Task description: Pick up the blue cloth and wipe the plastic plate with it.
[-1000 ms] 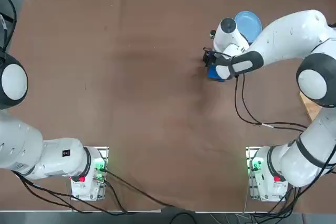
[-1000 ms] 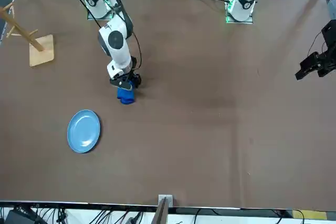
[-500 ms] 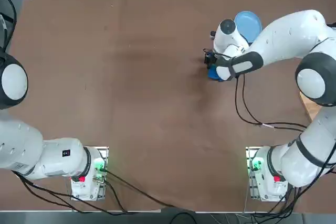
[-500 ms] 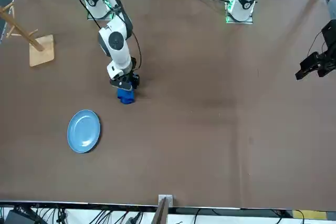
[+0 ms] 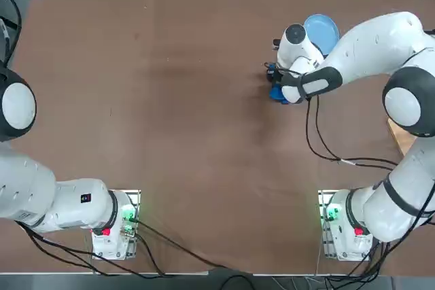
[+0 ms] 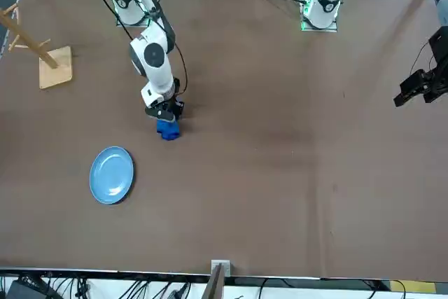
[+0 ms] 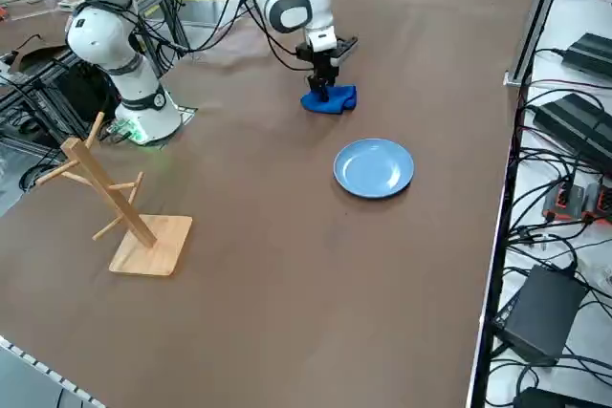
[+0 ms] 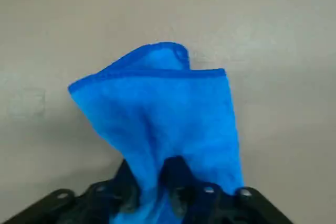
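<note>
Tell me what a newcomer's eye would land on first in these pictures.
The blue cloth stands out first, pinched in the right gripper toward the plate's side of the brown table. Next comes the plastic plate, lying apart from the cloth nearer the table's edge. A wooden rack stands alone on its block near one corner.

Blue cloth (image 8: 157,114) soft, fuzzy towelling with stitched hem; plastic plate (image 7: 374,167) smooth, slight sheen; worktop (image 6: 294,173) matt brown, faintly scuffed; wooden rack (image 7: 120,203) pale bare wood; arm shells (image 5: 380,39) glossy white plastic
</note>
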You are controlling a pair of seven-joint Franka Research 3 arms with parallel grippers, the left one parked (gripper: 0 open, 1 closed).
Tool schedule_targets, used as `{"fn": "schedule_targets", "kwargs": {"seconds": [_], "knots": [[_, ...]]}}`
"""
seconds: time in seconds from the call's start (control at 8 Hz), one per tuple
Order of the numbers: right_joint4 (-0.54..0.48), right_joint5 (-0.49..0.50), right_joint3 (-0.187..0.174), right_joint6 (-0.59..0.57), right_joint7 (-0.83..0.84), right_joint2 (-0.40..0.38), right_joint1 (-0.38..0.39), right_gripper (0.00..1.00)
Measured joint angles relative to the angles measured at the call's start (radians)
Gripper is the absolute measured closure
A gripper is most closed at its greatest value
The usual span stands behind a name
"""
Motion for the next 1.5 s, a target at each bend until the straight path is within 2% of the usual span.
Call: {"fn": "schedule_targets", "kwargs": {"seconds": [0.12, 0.5, 0.62, 0.88, 1.12, 1.5], "knots": [[0.002, 0.000, 0.000, -0.001, 0.000, -0.004, -0.001, 0.88], [0.030, -0.003, -0.017, -0.015, 0.001, 0.000, -0.012, 0.91], [0.061, -0.008, -0.030, -0.067, 0.001, 0.000, -0.020, 0.91], [0.185, -0.010, -0.038, -0.254, -0.038, -0.005, -0.053, 0.91], [0.307, 0.000, -0.038, -0.436, -0.151, -0.026, -0.118, 0.94], [0.520, 0.123, -0.041, -0.695, -0.400, -0.042, -0.202, 0.94]]}}
